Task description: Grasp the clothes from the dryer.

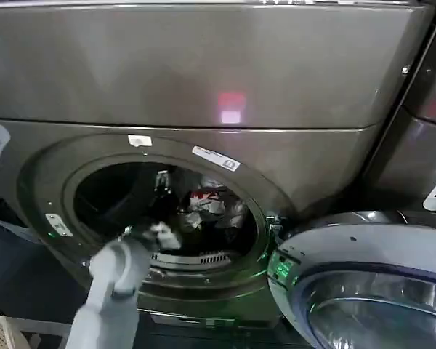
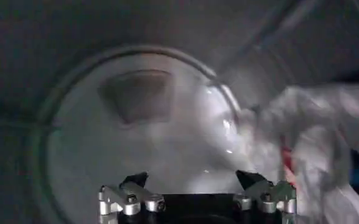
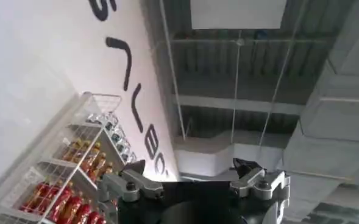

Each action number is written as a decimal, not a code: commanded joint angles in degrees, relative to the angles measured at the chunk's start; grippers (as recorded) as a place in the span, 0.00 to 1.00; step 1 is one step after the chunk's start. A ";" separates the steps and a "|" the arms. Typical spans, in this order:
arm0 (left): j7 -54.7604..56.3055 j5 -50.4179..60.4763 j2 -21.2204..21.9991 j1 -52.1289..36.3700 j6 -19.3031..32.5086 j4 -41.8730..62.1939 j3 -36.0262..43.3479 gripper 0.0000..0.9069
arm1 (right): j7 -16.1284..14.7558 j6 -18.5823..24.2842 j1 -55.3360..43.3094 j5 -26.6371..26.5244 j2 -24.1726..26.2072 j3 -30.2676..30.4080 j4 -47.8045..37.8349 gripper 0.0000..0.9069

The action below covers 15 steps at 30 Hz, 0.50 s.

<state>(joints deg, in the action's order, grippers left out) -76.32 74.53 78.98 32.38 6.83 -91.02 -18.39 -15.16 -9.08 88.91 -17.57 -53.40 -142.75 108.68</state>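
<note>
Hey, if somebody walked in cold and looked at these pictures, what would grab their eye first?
Probably the big bronze-grey dryer with its round opening, and the left arm reaching into the drum. Inside, the left gripper has its jaws open with nothing between them, close to the pale clothes heaped to one side. The open door hangs at lower right.

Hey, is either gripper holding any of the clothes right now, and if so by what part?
Nothing is held. The left gripper is open inside the dryer, beside the clothes. The right gripper is open and empty.
</note>
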 commanded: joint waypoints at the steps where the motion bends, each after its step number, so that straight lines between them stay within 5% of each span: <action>1: -1.10 -10.88 -8.61 -2.65 -2.34 5.13 9.48 1.00 | -0.11 -0.02 -0.19 -0.11 -0.24 0.89 0.21 1.00; 15: -1.15 -20.50 -14.92 -11.70 -6.18 9.24 23.47 1.00 | -0.35 0.14 0.31 -1.42 -1.14 1.84 0.97 1.00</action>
<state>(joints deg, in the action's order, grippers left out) -77.25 58.60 66.97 25.94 2.02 -84.61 -3.14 -15.51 -8.93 89.24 -18.82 -54.50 -141.19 109.47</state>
